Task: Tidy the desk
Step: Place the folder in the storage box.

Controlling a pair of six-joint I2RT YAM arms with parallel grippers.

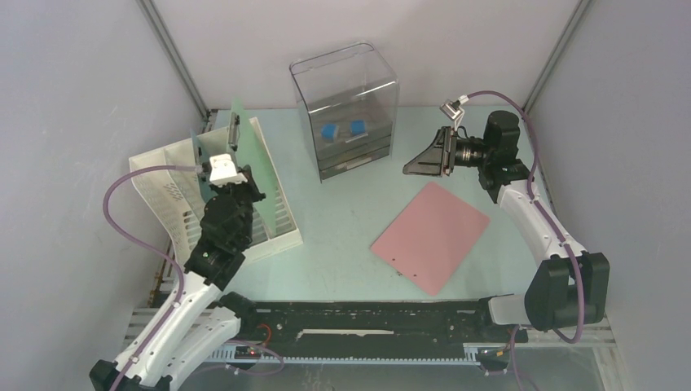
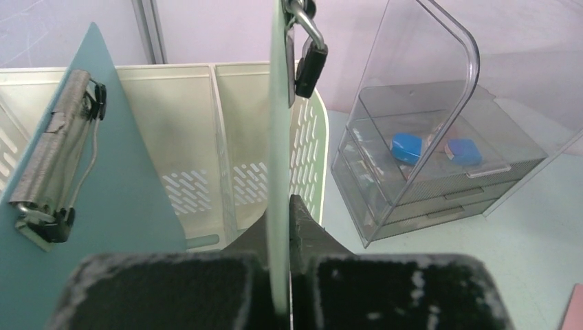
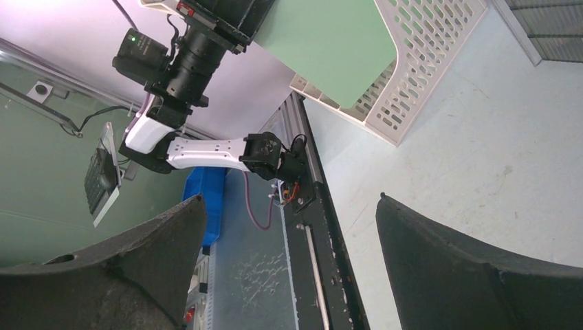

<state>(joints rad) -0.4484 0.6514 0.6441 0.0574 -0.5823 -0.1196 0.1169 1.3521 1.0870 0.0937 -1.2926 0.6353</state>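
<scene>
The desk (image 1: 342,236) is a pale mint-green tabletop. My left gripper (image 1: 239,181) is shut on the lower edge of a green clipboard (image 1: 242,134) and holds it upright over the white slotted file rack (image 1: 167,191). In the left wrist view the clipboard (image 2: 278,137) stands edge-on between my fingers (image 2: 306,230), its black clip (image 2: 309,58) at the top. A teal clipboard (image 2: 117,179) stands in the rack (image 2: 199,110). My right gripper (image 1: 411,169) is open and empty, raised above the desk; its fingers (image 3: 440,254) are spread wide.
A pink clipboard (image 1: 432,236) lies flat on the desk at the right. A clear plastic drawer box (image 1: 346,106) at the back holds two blue items (image 2: 407,148). A black rail (image 1: 367,318) runs along the front. Grey walls surround the desk.
</scene>
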